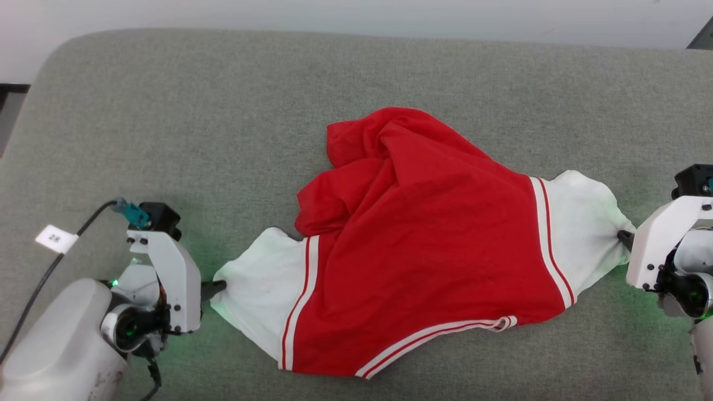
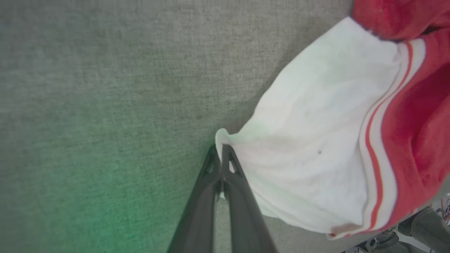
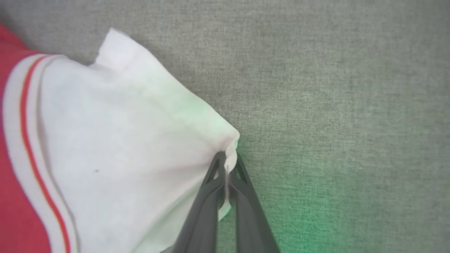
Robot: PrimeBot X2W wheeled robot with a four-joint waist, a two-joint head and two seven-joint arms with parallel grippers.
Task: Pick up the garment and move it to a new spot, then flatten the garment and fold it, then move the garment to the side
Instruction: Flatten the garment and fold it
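The garment (image 1: 423, 245), a red jersey with white sleeve ends and striped trim, lies rumpled across the middle of the grey padded surface. My left gripper (image 1: 220, 287) is shut on the edge of the white sleeve end at the left; in the left wrist view the left gripper (image 2: 220, 151) pinches the garment's (image 2: 316, 147) white hem. My right gripper (image 1: 625, 236) is shut on the other white sleeve end at the right; in the right wrist view the right gripper (image 3: 227, 161) clamps a fold of the garment's (image 3: 123, 140) white cloth. The red body is bunched up behind.
The grey padded surface (image 1: 223, 111) stretches around the garment, with its far edge against a pale wall. A black cable with a white tag (image 1: 55, 239) runs beside my left arm. Green light glows on the surface by both wrists.
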